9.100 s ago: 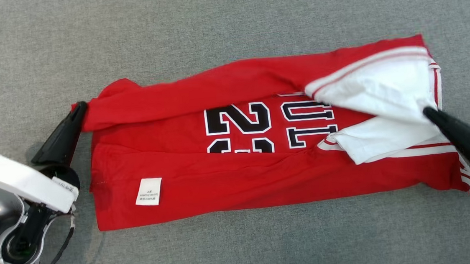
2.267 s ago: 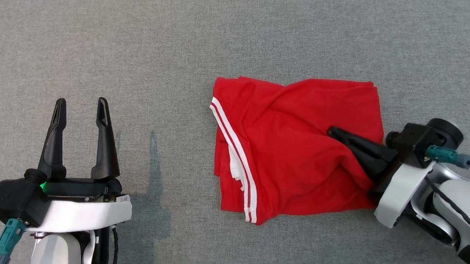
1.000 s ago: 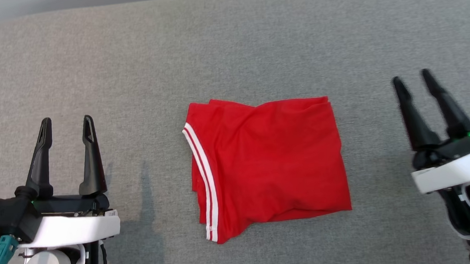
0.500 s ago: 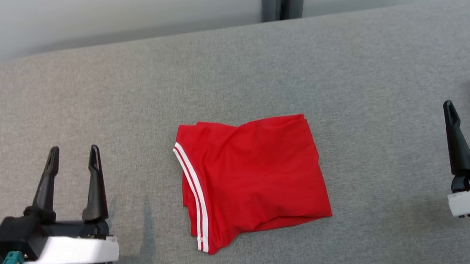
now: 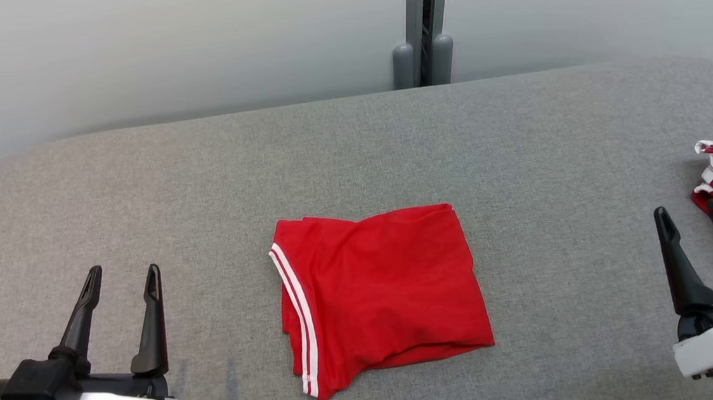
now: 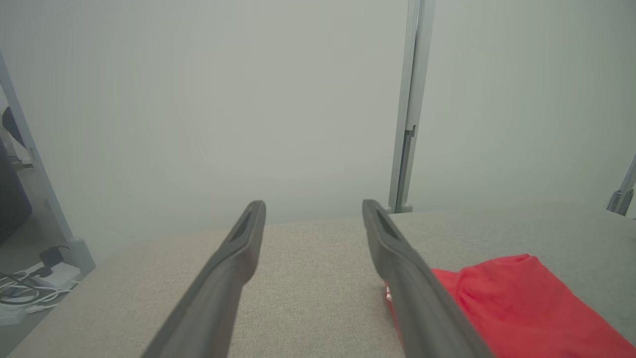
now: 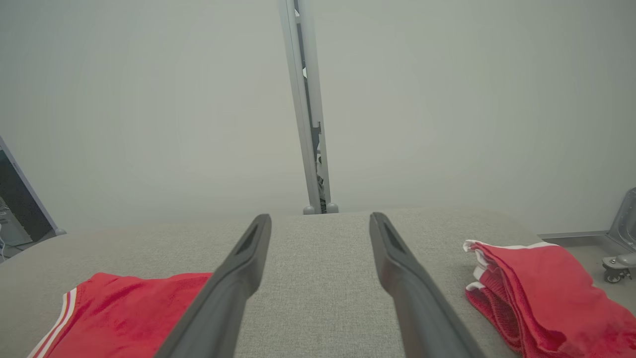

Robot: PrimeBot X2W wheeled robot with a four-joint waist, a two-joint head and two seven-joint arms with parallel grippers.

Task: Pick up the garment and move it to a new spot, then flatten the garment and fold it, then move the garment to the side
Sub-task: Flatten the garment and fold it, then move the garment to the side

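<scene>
Red folded garment (image 5: 383, 293) is lying at the centre of the grey padded table (image 5: 202, 174), with the left gripper (image 5: 124, 269) and right gripper (image 5: 686, 207) hovering wide open and empty on either side, presumably standing clear before the sideways move.

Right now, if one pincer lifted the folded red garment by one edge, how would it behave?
The folded red garment is probably floppy: its creases and loose layered edges suggest the fold would sag open. Likely light: thin cloth lying flat. Pushed across the grey fabric surface, it would probably bunch, not slide.
</scene>
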